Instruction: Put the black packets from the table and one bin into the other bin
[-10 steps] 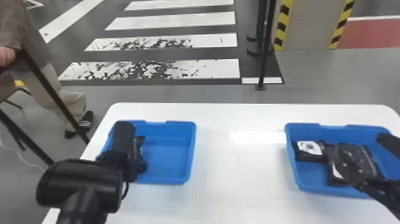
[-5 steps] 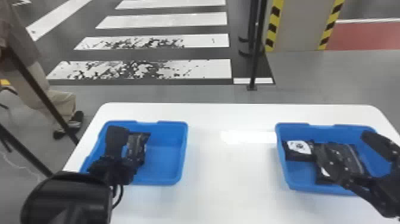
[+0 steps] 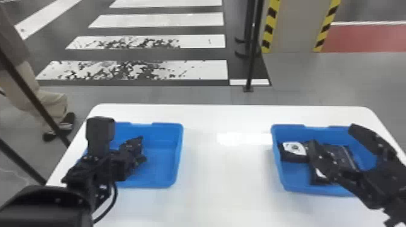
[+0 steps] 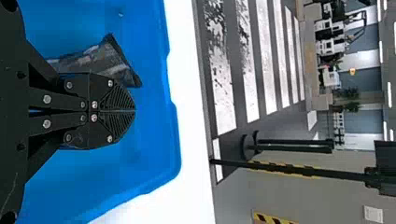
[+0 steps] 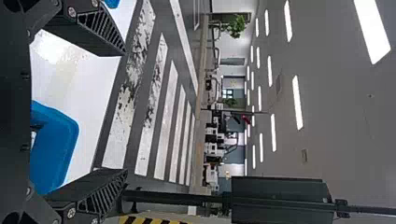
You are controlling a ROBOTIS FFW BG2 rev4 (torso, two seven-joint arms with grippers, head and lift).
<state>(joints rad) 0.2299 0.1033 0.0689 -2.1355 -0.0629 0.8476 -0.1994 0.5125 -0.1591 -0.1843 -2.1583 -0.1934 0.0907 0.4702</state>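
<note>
My left gripper (image 3: 122, 164) is low over the left bin (image 3: 163, 182), beside a black packet (image 3: 133, 145). In the left wrist view my left gripper (image 4: 133, 111) has its fingers pressed together with nothing between them; the shiny packet (image 4: 105, 60) lies partly behind them. Open and held above the right bin (image 3: 288, 184) is my right gripper (image 3: 333, 135), also wide apart and holding nothing in the right wrist view, where the right gripper (image 5: 125, 112) spans table and floor. Under it, the right bin holds a white-labelled packet (image 3: 294, 148) and other black packets (image 3: 339, 155), partly covered by a finger.
Both bins stand on a white table (image 3: 229, 169), with a wide stretch of tabletop between them. Beyond the far edge are a floor with white stripes and a black post (image 3: 252, 54).
The whole head view has shifted, with table and bins now farther left in it. Relative to the bins, my left arm has moved left and my right gripper slightly left.
</note>
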